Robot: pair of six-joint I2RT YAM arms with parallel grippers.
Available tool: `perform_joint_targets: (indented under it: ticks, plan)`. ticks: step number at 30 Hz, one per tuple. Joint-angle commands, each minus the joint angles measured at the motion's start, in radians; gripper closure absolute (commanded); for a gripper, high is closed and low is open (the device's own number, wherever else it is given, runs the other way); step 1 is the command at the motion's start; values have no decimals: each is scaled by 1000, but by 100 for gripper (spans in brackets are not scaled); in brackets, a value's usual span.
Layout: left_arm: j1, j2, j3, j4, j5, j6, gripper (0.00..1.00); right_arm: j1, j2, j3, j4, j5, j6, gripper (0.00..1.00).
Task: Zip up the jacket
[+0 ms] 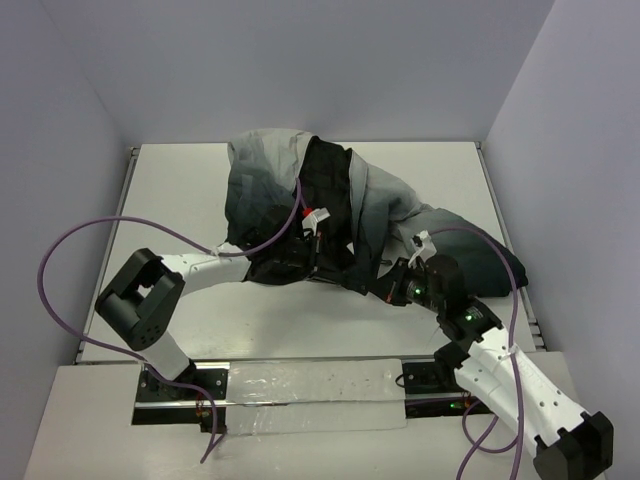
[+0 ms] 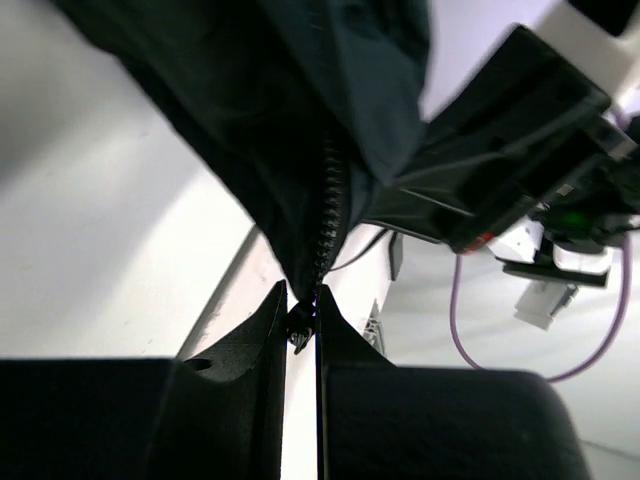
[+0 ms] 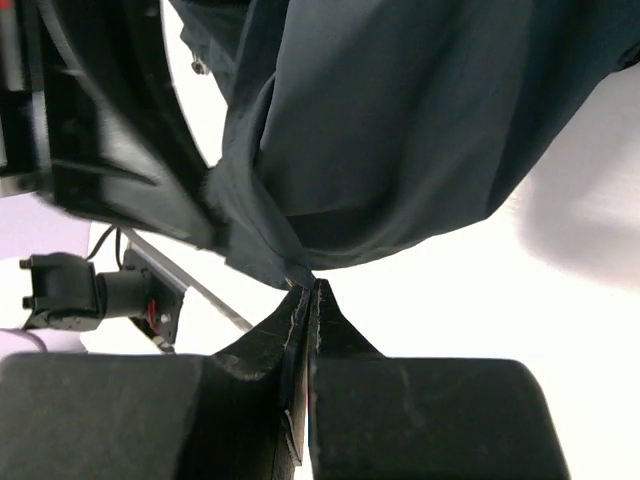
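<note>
Jacket point(image 1: 385, 205) lay heaped across the middle of the white worktop point(image 1: 180, 190), its grey shell fading to charcoal and its black lining showing on top. Its dark zipper point(image 2: 330, 200) ran down through bunched fabric to the left tool point(image 2: 302, 300), whose fingers were closed on the zipper's lower end. Nearer the worktop's right edge, the right tool point(image 3: 312, 290) was clamped shut on a fold of the jacket's dark hem.
</note>
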Motion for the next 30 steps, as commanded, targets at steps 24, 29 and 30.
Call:
perform_joint_targets:
  ticks: [24,29,30]
  plan:
    - [-15,-61,9,-171,-114,25,100,-97,1091,1253,-349,354,-313,35]
    - [-18,-68,15,-177,-124,30,100,-164,1317,1472,-356,229,-263,33]
    - [-18,-68,17,-177,-125,32,100,-178,1377,1503,-365,208,-259,33]
